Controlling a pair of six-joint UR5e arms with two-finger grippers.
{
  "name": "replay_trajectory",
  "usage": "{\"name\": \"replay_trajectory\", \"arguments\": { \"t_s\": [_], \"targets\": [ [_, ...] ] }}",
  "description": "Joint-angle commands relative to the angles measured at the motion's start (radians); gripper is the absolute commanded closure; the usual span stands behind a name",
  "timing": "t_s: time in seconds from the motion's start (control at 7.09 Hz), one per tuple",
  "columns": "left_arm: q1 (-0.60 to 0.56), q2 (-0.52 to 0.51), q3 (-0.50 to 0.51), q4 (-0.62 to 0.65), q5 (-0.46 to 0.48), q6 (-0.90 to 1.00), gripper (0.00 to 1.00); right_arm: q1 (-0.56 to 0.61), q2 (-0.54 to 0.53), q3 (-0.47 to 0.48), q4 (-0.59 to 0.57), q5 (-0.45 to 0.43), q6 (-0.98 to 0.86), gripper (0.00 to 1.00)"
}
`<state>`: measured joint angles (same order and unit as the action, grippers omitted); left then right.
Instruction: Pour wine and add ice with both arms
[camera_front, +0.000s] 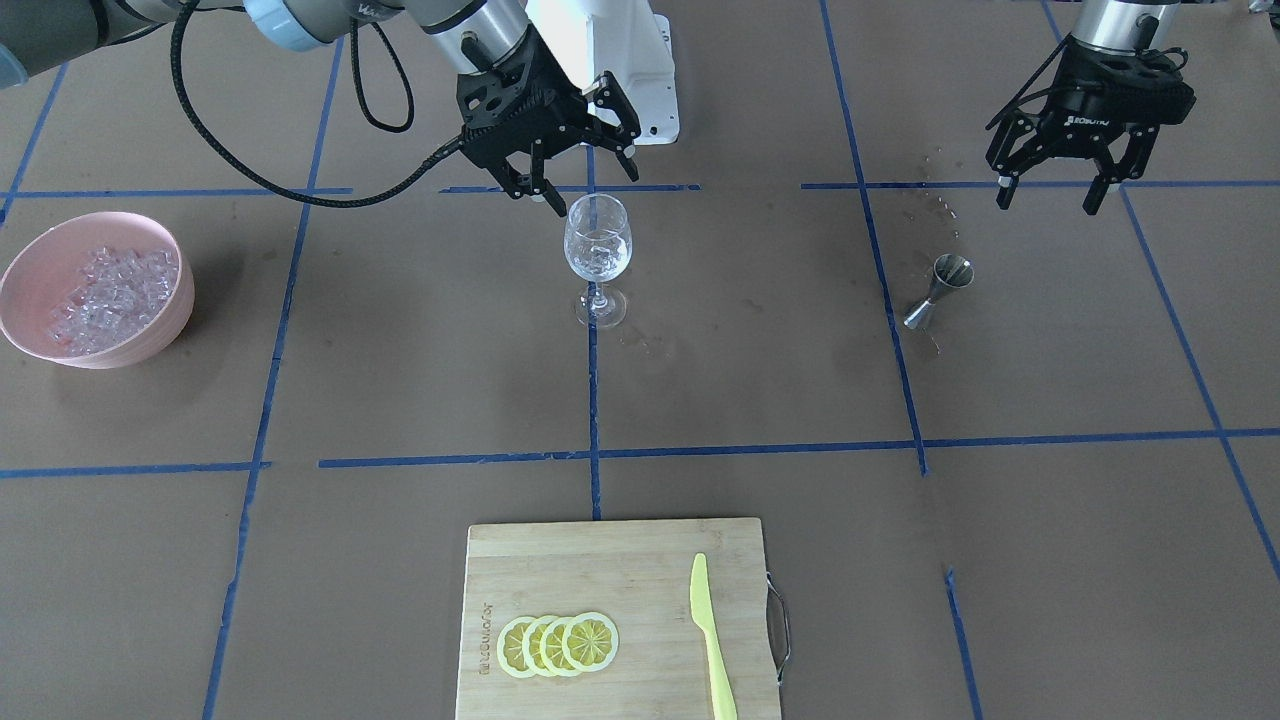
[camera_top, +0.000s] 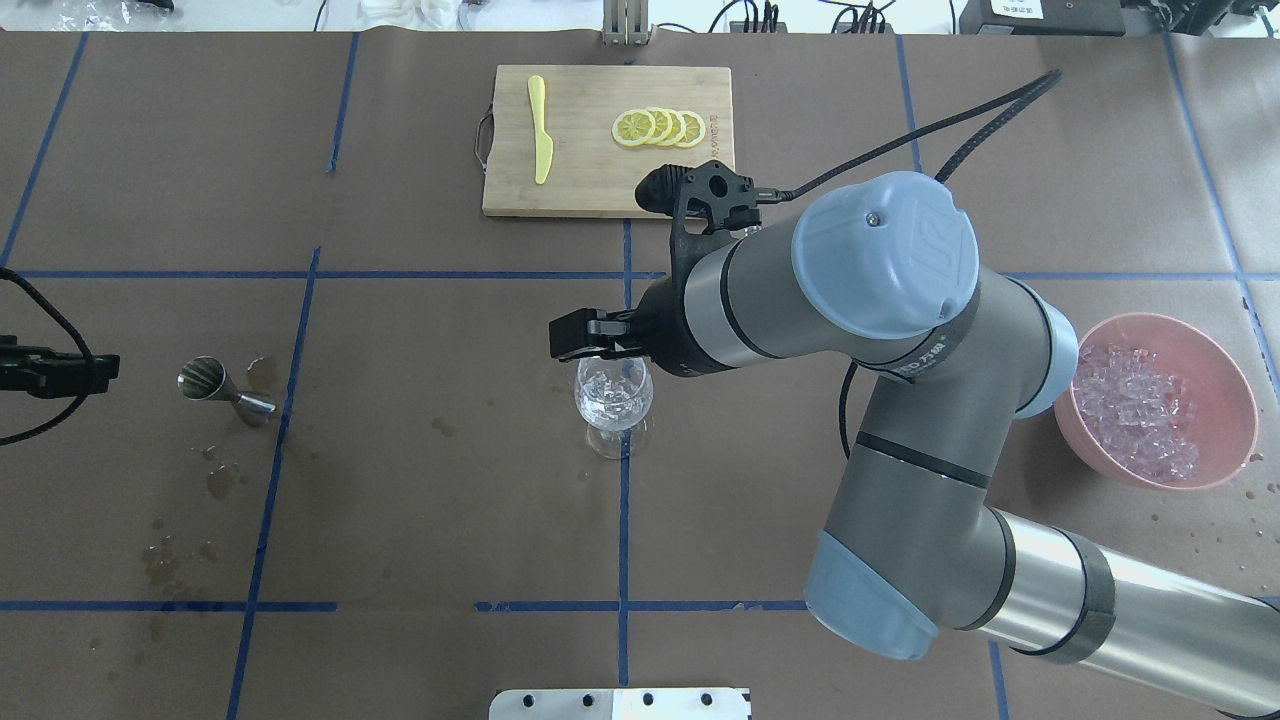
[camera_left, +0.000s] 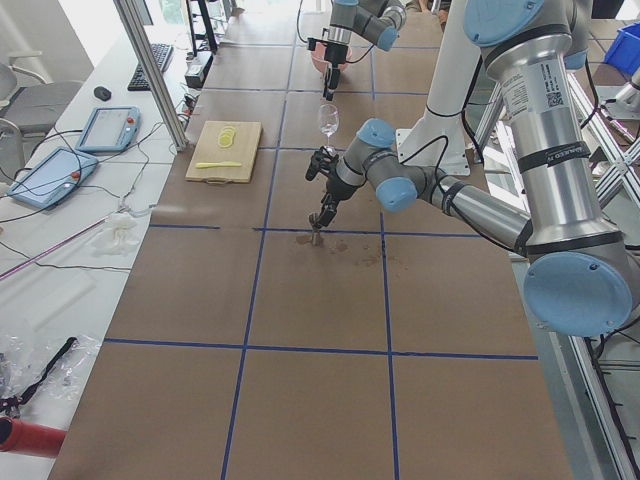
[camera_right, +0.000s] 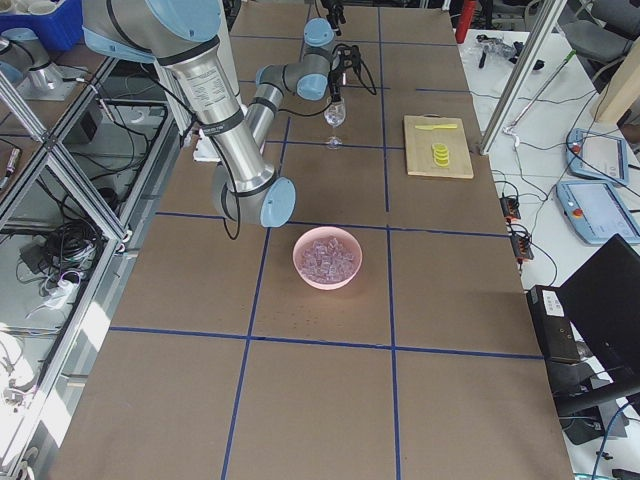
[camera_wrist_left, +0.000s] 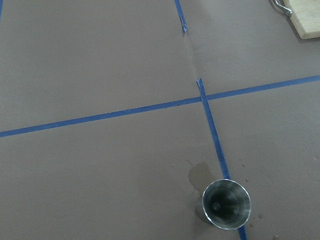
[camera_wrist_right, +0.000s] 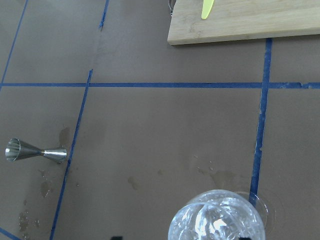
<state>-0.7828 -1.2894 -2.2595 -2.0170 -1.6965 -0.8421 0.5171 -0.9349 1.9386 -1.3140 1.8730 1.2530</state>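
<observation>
Hovering above one glass (camera_front: 597, 250), the right gripper (camera_front: 583, 180) hung spread and empty. The left gripper (camera_front: 1050, 198), spread wider, hung near one jigger (camera_front: 938, 290). One bowl (camera_front: 150, 340) held uncountable heaped ice (camera_front: 115, 295). The wine (camera_front: 596, 270) was hard to tell from the cubes in the glass.

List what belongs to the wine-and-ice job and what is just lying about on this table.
Job in hand: wine glass; pink bowl; ice heaped in the bowl; metal jigger; right pincer, open over the glass; left pincer, open.

Lying about: wooden cutting board; lemon slices; yellow knife.
</observation>
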Motion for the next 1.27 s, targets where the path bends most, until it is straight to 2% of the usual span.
{"name": "replay_trajectory", "arguments": {
  "t_s": [0.0,0.14,0.28,0.42,0.56,0.99,1.13],
  "targets": [
    [-0.082,-0.103,0.012,0.099,-0.029,0.092,0.0,0.015,-0.002,0.045,-0.097,0.006,-0.004,0.0],
    [-0.184,-0.154,0.033,0.14,-0.155,0.203,0.0,0.047,-0.004,0.065,-0.159,0.026,-0.015,0.0],
    [-0.313,-0.238,0.093,0.188,-0.238,0.295,0.0,0.102,-0.011,0.071,-0.203,0.085,-0.026,0.0],
    [-0.39,-0.299,0.188,0.205,-0.314,0.343,0.0,0.163,-0.019,0.069,-0.25,0.148,-0.082,0.0],
    [-0.442,-0.333,0.242,0.207,-0.409,0.371,0.0,0.22,-0.03,0.069,-0.327,0.182,-0.168,0.0],
    [-0.587,-0.364,0.336,0.233,-0.428,0.498,0.0,0.381,-0.12,0.047,-0.502,0.207,-0.502,0.0],
    [-0.631,-0.363,0.371,0.234,-0.469,0.55,0.0,0.436,-0.155,0.034,-0.551,0.215,-0.647,0.0]
  ]
}}
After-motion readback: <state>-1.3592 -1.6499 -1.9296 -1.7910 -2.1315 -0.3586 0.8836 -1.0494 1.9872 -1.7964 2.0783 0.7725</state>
